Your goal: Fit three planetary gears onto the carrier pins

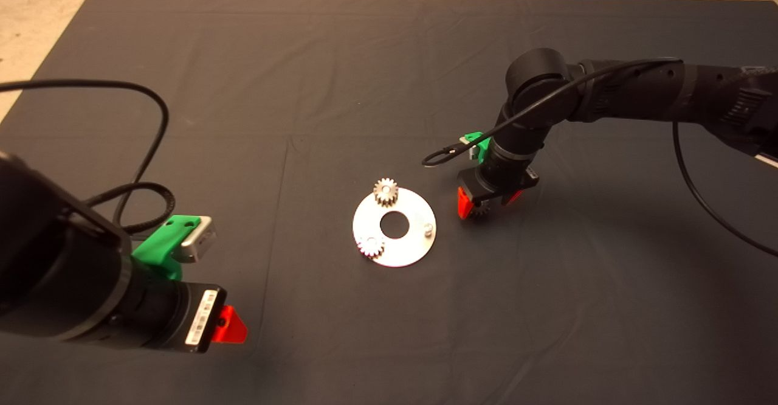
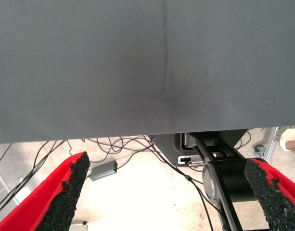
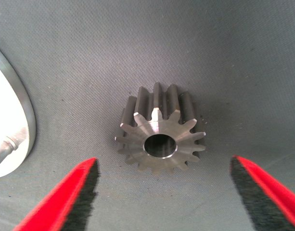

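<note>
Item one: loose planetary gear (image 3: 160, 134) that I see flat on the dark mat (image 1: 340, 89), bore axis upright, centre hole facing up, lying just beside the disc (image 1: 408, 253) on its right-arm side and apart from its rim. Right gripper (image 3: 164, 197) directly over this gear, fingers spread wide to either side of it, pads clear of the teeth, holding nothing. Item two: disc, flat on the mat near its middle, carrying two more gears, each standing axis-up: one (image 1: 385, 191) at the far rim, one (image 1: 370, 247) at the near-left rim. Third carrier pin (image 1: 428, 229) bare, upright, on the side nearest the loose gear. Left gripper (image 2: 169, 195) moving at my lower left, fingers apart, empty.
</note>
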`<state>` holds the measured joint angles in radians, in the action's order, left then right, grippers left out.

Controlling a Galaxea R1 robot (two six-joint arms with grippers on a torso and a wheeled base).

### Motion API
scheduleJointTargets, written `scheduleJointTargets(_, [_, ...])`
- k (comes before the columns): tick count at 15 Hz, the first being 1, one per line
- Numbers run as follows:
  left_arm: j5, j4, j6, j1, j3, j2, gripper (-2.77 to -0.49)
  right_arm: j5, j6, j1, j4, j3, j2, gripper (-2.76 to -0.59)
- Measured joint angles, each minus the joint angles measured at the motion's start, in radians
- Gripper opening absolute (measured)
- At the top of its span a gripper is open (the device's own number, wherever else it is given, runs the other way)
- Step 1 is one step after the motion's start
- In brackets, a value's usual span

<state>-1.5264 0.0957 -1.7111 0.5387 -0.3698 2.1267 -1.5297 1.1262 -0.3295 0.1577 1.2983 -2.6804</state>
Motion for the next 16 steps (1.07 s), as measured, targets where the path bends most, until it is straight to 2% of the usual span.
scheduleJointTargets(2, [0.000,-0.006,0.012,0.003,0.008,-0.018,-0.92,0.000,0.000,0.001,0.001,0.002,-0.001,-1.40])
scheduleJointTargets(4, [0.000,-0.014,0.024,0.009,0.011,-0.034,-0.92,0.000,-0.001,0.001,0.001,0.004,-0.001,-1.51])
scheduleJointTargets(7, [0.000,-0.018,0.031,0.011,0.012,-0.038,-0.92,0.000,-0.003,0.006,0.003,0.007,-0.002,-1.53])
scheduleJointTargets(9, [0.000,-0.021,0.035,0.011,0.012,-0.039,-0.92,0.000,-0.004,0.006,0.006,0.012,-0.002,-1.68])
scheduleJointTargets(12, [0.000,-0.025,0.042,0.011,0.013,-0.042,-0.92,0.000,-0.021,0.022,0.034,0.017,-0.004,-1.70])
scheduleJointTargets(13, [0.000,-0.026,0.044,0.016,0.013,-0.042,-0.92,0.000,-0.028,0.029,0.040,0.020,-0.006,-1.81])
scheduleJointTargets(16, [0.000,-0.030,0.044,0.019,0.013,-0.045,-0.92,0.000,-0.048,0.032,0.055,0.027,-0.011,-1.84])
